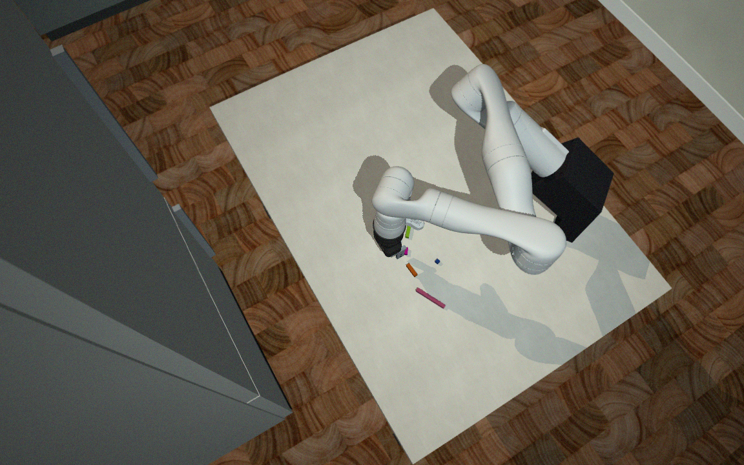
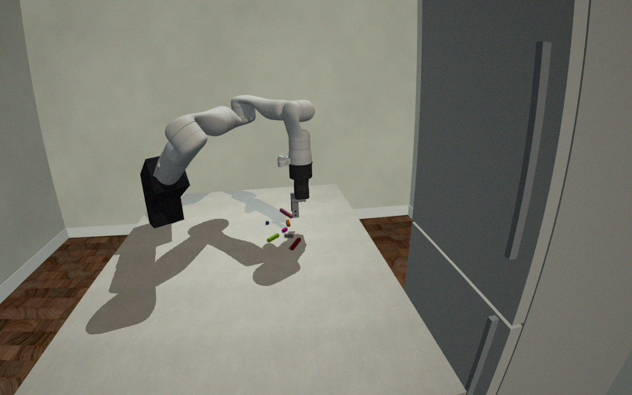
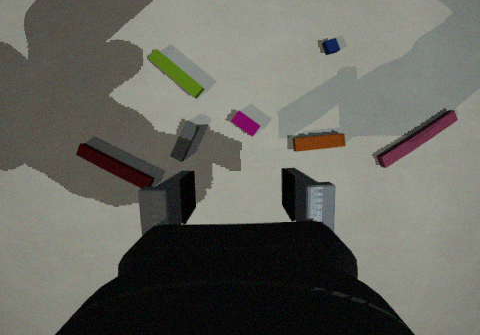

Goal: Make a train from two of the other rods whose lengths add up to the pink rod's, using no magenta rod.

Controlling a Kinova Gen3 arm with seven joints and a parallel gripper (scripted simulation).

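The pink rod (image 1: 430,297) (image 2: 286,213) (image 3: 419,139) lies at the right of the wrist view. The orange rod (image 1: 411,270) (image 2: 288,223) (image 3: 320,142) lies left of it, the lime rod (image 1: 408,232) (image 2: 273,237) (image 3: 176,73) at the upper left. They lie apart and not in line. The grey rod (image 2: 288,235) (image 3: 189,141) is partly in shadow, between lime and the dark red rod (image 2: 295,243) (image 3: 116,166). Red is hidden by the arm in the top view. My gripper (image 2: 294,215) (image 3: 238,188) is open and empty, above the table.
The magenta rod (image 1: 405,250) (image 2: 285,230) (image 3: 245,123) lies between the grey and orange rods. The small blue rod (image 1: 437,261) (image 2: 267,223) (image 3: 331,46) lies apart at the upper right of the wrist view. A tall grey cabinet (image 2: 485,147) stands beside the table (image 1: 305,144) (image 2: 240,333).
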